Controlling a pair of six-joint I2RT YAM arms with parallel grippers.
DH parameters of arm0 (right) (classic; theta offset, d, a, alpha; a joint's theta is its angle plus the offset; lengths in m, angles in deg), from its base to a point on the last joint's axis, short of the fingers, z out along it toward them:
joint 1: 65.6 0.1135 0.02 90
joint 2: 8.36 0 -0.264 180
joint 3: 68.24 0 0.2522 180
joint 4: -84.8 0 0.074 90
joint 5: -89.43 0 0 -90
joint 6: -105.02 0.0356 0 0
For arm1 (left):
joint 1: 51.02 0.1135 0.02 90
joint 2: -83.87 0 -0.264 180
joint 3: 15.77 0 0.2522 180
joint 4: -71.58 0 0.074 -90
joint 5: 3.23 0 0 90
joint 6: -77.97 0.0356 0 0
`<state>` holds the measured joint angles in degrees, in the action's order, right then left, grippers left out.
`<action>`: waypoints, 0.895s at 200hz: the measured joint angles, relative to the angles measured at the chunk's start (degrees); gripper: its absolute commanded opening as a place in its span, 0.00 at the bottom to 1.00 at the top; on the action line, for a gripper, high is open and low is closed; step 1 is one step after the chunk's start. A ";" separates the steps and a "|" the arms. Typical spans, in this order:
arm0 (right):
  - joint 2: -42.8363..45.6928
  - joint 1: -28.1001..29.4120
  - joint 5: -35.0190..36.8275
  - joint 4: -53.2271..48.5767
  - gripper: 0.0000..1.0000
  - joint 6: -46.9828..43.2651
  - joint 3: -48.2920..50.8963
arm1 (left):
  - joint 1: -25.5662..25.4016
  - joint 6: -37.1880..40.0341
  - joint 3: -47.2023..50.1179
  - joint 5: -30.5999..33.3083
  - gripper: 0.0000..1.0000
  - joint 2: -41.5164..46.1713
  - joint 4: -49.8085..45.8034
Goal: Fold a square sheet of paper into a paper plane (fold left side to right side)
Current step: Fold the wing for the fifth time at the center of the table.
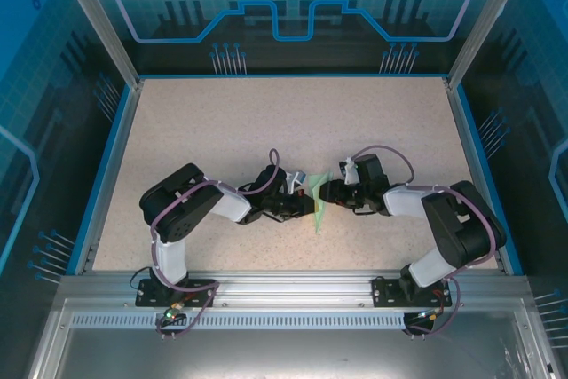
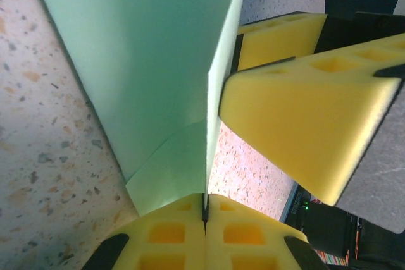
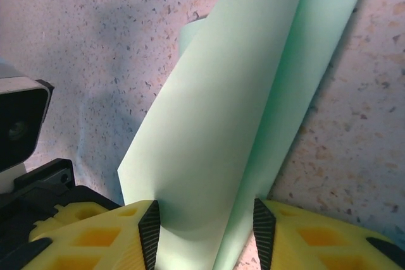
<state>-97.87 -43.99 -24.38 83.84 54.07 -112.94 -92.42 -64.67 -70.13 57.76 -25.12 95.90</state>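
Mid-fold: left claw (image 2: 204,210) was pinched shut on the square sheet of paper (image 1: 319,202), which stood upright mid-worktop (image 1: 266,122). Right claw (image 3: 205,222) straddled it, spread. Next probably needed: lay flap rightward, crease.

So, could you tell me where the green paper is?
Top view: the green paper stands at the table's front centre, pinched by the left pincer, the right pincer open around it.

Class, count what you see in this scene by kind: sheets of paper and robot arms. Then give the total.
Green sheet of paper: 1
Robot arms: 2, left arm and right arm
Total: 3
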 measured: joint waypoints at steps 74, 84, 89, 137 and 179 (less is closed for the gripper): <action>-1.25 0.15 0.66 -4.02 0.45 -0.02 -2.47 | 0.04 0.04 0.07 0.02 0.22 0.35 -0.26; -1.27 0.15 0.66 -4.20 0.44 -0.02 -2.56 | 0.07 0.07 0.15 0.02 0.23 0.76 -0.46; -1.31 0.15 0.66 -4.22 0.44 -0.02 -2.56 | 0.13 0.04 0.24 0.02 0.24 1.03 -0.55; -1.36 0.15 0.66 -4.46 0.44 -0.02 -2.75 | 1.99 0.09 0.81 0.04 0.35 3.89 -1.36; -1.36 0.15 0.66 -4.66 0.44 -0.04 -2.82 | 4.52 0.09 0.83 0.04 0.35 4.00 -1.95</action>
<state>-99.23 -43.84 -23.72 79.18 54.03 -115.76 -87.90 -64.59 -69.30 57.80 -21.12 93.96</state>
